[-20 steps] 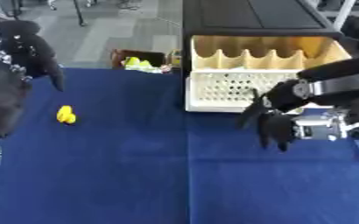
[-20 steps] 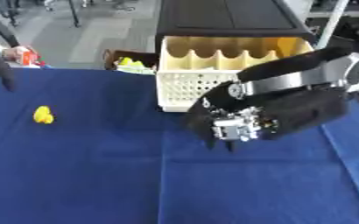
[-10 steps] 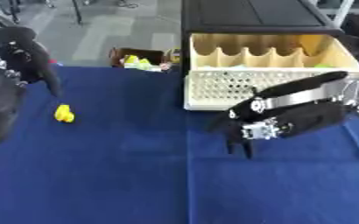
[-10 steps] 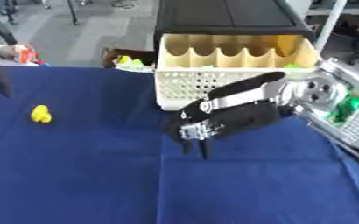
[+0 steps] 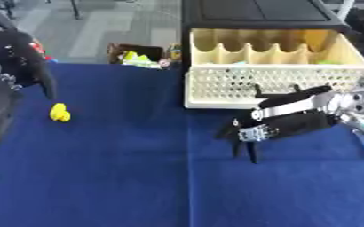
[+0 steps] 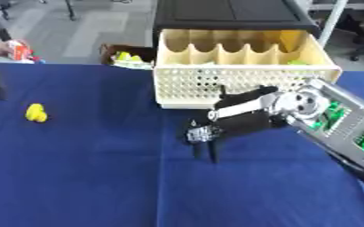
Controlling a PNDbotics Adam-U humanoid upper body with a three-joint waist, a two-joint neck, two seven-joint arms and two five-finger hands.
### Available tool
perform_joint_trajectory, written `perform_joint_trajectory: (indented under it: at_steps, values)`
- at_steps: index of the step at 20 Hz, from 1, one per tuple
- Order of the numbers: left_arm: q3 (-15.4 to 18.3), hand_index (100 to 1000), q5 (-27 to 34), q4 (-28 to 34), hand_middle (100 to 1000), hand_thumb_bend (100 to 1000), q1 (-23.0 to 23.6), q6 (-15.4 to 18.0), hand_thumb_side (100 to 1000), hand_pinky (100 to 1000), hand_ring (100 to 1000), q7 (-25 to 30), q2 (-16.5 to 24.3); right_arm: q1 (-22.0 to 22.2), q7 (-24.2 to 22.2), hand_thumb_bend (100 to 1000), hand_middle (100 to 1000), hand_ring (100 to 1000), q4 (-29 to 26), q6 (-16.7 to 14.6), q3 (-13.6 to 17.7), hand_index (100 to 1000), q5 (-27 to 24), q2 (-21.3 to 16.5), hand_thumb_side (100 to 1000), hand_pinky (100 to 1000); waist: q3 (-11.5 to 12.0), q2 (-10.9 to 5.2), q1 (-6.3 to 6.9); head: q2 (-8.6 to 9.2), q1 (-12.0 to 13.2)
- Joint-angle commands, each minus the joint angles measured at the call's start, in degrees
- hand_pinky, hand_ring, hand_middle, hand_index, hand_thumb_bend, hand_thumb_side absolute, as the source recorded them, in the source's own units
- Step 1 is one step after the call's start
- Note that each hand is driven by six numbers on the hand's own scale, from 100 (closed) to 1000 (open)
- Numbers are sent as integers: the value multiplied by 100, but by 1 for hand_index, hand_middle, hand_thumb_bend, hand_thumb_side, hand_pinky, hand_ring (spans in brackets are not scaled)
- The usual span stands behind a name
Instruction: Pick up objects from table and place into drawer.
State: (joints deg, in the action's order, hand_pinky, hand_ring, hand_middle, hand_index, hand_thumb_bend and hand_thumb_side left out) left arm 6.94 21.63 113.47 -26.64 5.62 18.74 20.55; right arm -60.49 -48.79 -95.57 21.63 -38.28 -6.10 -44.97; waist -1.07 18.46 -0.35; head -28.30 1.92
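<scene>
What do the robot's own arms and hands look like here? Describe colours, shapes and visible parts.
The right hand is black with slim fingers and a small silver block, on a black forearm with a round silver joint and a grey casing showing green parts. The left hand is bulky and black.

table (image 5: 100,177): blue cloth | yellow object (image 5: 59,112) (small, left) | cream drawer (image 6: 239,80) at far edge

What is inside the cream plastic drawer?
The cream plastic drawer is pulled open. Scalloped dividers line its back, and something small and green shows near the right. Its lattice front wall hides the floor of the drawer.
</scene>
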Motion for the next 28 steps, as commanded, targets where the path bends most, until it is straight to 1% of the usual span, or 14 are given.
perform_joint_trajectory:
  at_steps: [1,10,17,21,28]
  values:
    - [73,750,-48,113,537,100,-32,-19,751,385,479,18,24,-35,-317,100,670,591,106,229,186,948,182,-206,1000,781,1,-90,-2,75,-24]
    - [89,747,-98,113,536,100,-34,-11,751,385,480,35,-26,-93,-317,100,650,578,562,45,351,929,504,-48,1000,778,67,-60,0,136,-58]
    - [102,747,-127,113,535,100,-25,-22,756,384,480,64,-71,-299,-317,100,650,581,1104,-109,379,916,868,256,1000,767,135,-19,-1,193,-144]
    - [123,745,-153,113,535,100,-7,-16,757,383,480,71,-87,-379,-317,100,643,575,1540,-273,487,911,1142,445,1000,767,174,7,-1,225,-189]
    - [140,740,-207,113,535,100,21,-30,762,385,480,108,-133,-542,-317,100,649,583,2033,-581,657,908,1527,723,1000,769,208,36,4,266,-245]
